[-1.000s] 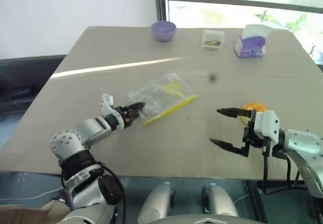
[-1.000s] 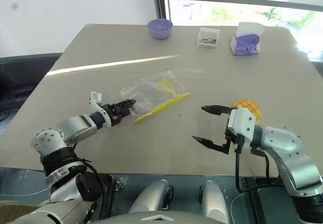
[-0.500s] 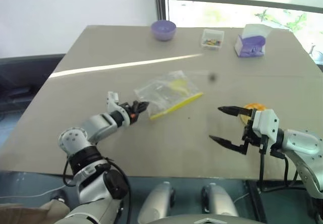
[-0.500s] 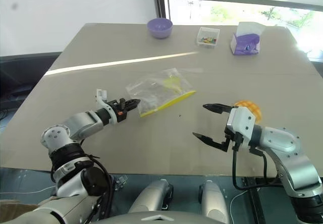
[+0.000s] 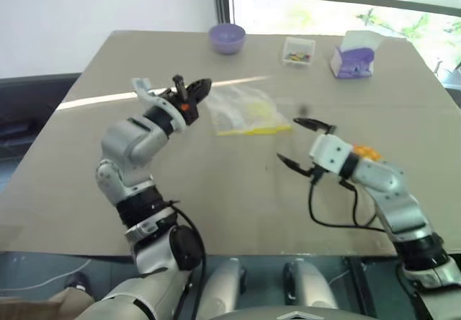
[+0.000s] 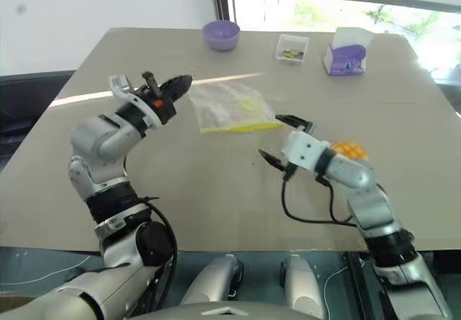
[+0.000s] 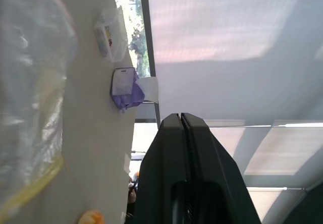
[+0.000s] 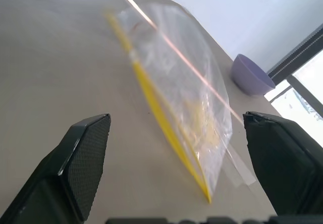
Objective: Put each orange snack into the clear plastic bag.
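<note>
Orange snack (image 6: pixel 348 149) behind right tool (image 6: pixel 282 140) (fingers spread wide).

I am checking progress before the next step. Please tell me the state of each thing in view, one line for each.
clear plastic bag: lying on the table, no snack inside
left end effector: shut on nothing, raised
right end effector: open, holding nothing
orange snack: on the table, outside the bag
purple bowl: upright

The left gripper (image 7: pixel 180 117) was seen with both black fingers pressed together. The clear plastic bag (image 7: pixel 30 108), a purple-and-white tissue box (image 7: pixel 124 87) and a small clear box (image 7: pixel 111 34) were shown on the table (image 7: pixel 98 128).
</note>
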Tool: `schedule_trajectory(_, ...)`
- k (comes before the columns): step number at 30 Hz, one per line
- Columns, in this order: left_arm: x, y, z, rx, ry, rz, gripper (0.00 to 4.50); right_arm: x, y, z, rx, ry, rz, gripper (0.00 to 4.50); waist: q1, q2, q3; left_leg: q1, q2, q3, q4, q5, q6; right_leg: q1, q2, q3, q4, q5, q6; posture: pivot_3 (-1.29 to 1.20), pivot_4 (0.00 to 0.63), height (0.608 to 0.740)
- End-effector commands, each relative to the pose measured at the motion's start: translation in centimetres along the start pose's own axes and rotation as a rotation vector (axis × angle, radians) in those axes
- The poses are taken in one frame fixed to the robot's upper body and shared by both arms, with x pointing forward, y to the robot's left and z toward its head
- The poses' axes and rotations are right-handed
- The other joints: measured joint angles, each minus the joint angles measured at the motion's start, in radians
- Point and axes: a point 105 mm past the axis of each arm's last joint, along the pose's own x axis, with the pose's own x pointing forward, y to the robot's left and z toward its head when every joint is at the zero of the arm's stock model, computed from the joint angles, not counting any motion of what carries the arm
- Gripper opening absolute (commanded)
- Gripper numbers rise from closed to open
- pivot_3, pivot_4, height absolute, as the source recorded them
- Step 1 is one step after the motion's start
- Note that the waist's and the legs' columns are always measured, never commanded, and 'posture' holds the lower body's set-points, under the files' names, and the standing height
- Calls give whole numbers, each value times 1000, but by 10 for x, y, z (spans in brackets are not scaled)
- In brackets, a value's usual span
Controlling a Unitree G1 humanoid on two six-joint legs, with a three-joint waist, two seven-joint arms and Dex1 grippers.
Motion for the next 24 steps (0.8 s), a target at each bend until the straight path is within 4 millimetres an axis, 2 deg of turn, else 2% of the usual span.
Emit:
schedule_trajectory(1,1,-29,-3,29,-7,-84,47,13,-11,14,-44,-52,-53,4500,-4,0,0,0,0,0,0,0,0,0,0,0,0,0,0,0,150,740)
schedule_trajectory(4,1,-28,-3,45,-2,-77,47,19,-10,17,-57,-59,-48,4500,-6,0,0,0,0,0,0,0,0,0,1,0,0,0,0,0,150,740)
schedule_trajectory(6,-5,-14,1,71,0,-30,47,19,-6,16,-49,-57,-38,4500,-6,0,0,0,0,0,-1,0,0,0,1,0,-1,0,0,0,150,740)
schedule_trajectory(9,-24,20,2,211,61,93,47,17,0,15,-15,-55,-14,4500,-23,1,1,3,0,3,-4,0,0,0,2,4,-1,0,0,0,150,740)
schedule_trajectory(13,-35,51,9,333,77,236,1338,14,2,14,47,-61,4,4500,-25,1,2,3,2,2,-5,1,-1,-1,3,4,0,0,-1,0,150,740)
schedule_trajectory(18,-31,74,15,526,100,390,3761,11,5,17,129,-73,37,4500,-22,1,2,3,1,1,-5,1,-1,0,4,3,0,0,-1,0,150,740)
schedule_trajectory(20,-28,86,12,601,146,447,3761,8,5,18,140,-72,35,4500,-22,2,2,3,1,1,-5,1,-1,0,4,3,0,0,-1,0,150,740)
schedule_trajectory(23,-22,93,10,673,168,470,3761,4,6,18,150,-68,34,4500,-24,2,2,3,1,1,-6,1,-1,-1,4,3,0,0,-1,0,150,740)
schedule_trajectory(24,-20,96,9,778,188,494,3761,3,7,18,154,-66,34,4500,-24,2,2,3,1,1,-7,1,-1,-1,3,3,0,0,-1,0,150,740)
